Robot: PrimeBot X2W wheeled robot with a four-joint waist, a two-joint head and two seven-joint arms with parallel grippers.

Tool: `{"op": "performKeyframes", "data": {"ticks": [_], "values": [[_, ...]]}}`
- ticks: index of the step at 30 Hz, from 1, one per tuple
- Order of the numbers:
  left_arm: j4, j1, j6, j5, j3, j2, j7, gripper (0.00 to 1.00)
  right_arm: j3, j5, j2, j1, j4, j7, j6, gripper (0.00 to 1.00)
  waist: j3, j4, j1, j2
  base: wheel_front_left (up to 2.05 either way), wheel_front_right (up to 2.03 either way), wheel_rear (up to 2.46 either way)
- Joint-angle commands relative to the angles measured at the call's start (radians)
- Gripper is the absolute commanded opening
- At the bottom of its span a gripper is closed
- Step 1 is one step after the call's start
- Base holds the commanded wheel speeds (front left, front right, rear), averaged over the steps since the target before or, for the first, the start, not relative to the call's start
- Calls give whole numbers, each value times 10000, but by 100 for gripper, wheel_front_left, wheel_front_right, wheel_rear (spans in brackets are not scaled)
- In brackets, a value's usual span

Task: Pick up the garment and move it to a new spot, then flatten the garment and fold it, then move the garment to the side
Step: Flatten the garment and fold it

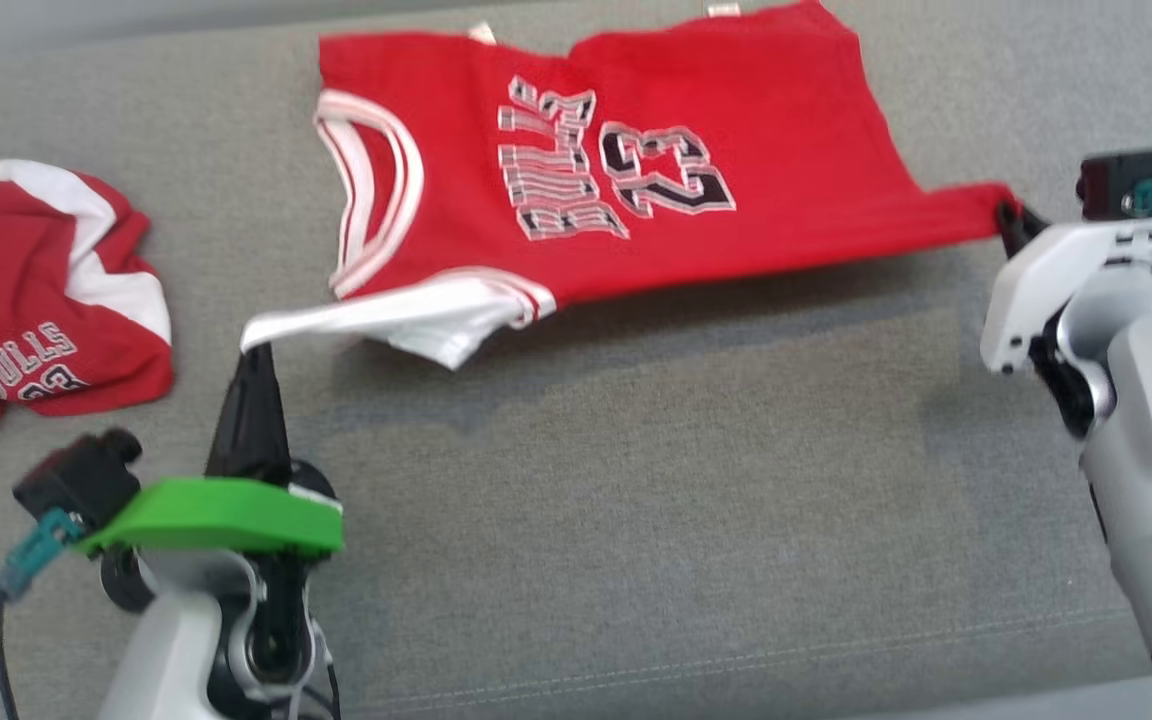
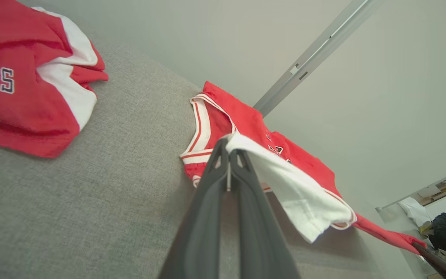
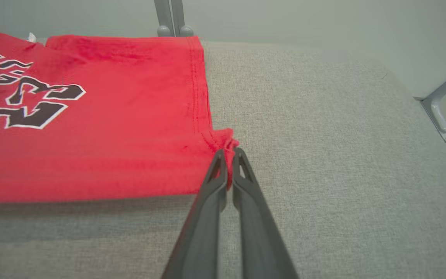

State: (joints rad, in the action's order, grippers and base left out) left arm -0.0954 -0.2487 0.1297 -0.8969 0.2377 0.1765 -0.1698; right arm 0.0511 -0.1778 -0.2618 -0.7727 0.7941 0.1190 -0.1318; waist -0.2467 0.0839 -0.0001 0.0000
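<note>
Head view: left gripper [image 1: 254,352] pinches the garment [image 1: 636,200] at a white shoulder edge, right gripper [image 1: 1011,215] its hem corner; lower both evenly, keeping it taut.

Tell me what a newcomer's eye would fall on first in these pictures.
The red jersey printed BULLS 23 lies across the top middle of the head view, its near edge stretched taut between both grippers. The left gripper pinches a white edge at lower left, and the right gripper pinches a hem corner at the right. A crumpled jersey lies on the grey surface at far left.
</note>
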Motion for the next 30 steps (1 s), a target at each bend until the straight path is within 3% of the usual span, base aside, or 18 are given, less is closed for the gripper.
{"op": "performKeyframes", "data": {"ticks": [1, 10, 18, 30], "values": [[121, 536, 169, 95, -3, 66, -83, 0, -137, 47, -15, 478, -175, 87, 21, 0, 933, -390, 1, 0, 0, 0, 0], [778, 2585, 909, -50, 396, 294, 758, 0, -949, 505, 181, 2308, -985, 715, 23, 0, 1591, -509, 1, 0, 0, 0, 0], [961, 3447, 1397, 387, 1034, 603, 1386, 0, -2348, 1443, 883, 4200, -2205, 2078, 23, 0, 2136, -650, 1, 0, 0, 0, 0], [1803, 4577, 2421, 782, 1960, 1788, 3554, 0, -2708, 1560, 1644, 6790, -5256, 4292, 22, 0, 2531, -502, 1, 0, 0, 0, 0]]}}
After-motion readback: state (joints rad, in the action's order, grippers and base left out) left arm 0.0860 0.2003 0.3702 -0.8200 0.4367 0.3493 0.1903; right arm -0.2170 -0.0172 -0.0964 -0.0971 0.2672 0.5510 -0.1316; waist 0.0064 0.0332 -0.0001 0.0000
